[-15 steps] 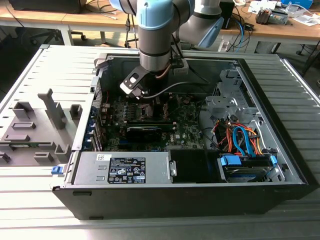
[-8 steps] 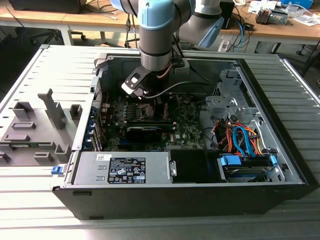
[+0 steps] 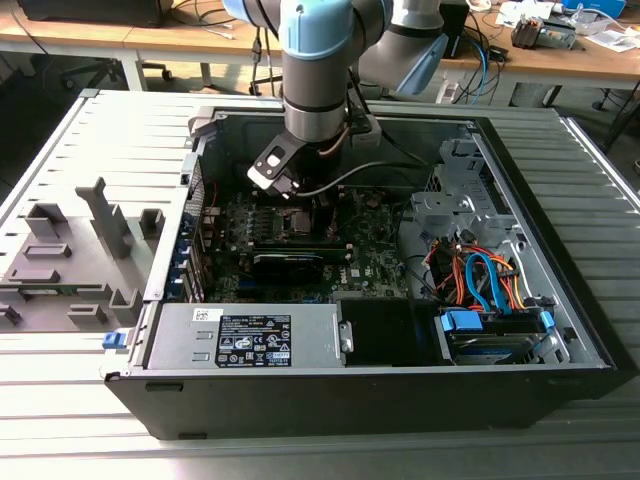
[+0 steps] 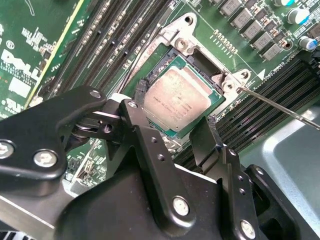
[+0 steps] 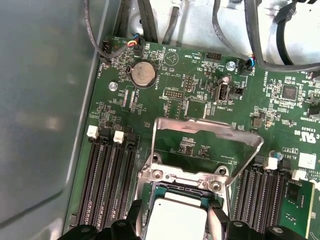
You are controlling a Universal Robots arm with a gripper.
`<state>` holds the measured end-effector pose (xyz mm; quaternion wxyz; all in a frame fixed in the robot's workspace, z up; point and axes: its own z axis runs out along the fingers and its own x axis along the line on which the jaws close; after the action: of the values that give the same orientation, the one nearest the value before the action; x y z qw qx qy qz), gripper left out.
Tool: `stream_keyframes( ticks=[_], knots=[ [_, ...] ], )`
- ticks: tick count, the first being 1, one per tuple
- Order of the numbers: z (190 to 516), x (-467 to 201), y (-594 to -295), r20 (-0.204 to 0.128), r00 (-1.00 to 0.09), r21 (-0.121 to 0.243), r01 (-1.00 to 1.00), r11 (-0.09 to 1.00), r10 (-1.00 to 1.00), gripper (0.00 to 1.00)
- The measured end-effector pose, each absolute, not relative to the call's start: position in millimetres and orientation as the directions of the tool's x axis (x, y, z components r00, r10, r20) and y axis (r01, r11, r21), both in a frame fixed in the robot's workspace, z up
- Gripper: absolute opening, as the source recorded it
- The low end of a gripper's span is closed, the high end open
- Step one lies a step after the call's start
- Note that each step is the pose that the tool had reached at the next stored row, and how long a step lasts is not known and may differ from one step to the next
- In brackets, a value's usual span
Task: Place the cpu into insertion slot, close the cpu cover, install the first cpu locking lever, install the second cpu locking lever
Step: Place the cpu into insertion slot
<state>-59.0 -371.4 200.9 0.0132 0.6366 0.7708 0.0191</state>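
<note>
The arm comes down from the top centre of the exterior view, its wrist pointing straight into the open computer case, with the gripper low over the motherboard in the middle of the frame.

In both wrist views the two black fingers stand on opposite sides of the cpu, but the jaws are part open, wider than the chip, and not closed on it. The cpu lies flat inside the insertion slot, silvery top up.

The first wrist view adds the cpu cover, swung up and standing open behind the slot, with the gripper and chip in front of it, black memory slots on both sides and a coin battery further along the board. The second wrist view adds a thin metal lever slanting free beside the slot.

In the exterior view the case also holds a power supply at lower centre and blue and orange cables at lower right. A grey fixture lies outside the case at the exterior view's left.
</note>
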Motion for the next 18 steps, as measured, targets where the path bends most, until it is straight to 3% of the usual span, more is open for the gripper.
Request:
stream_keyframes(
  ticks=[18],
  knots=[
    [207.8,-67.4,-373.0,0.002,-0.158,0.047,0.986,0.158,0.987,0.62]
  ],
)
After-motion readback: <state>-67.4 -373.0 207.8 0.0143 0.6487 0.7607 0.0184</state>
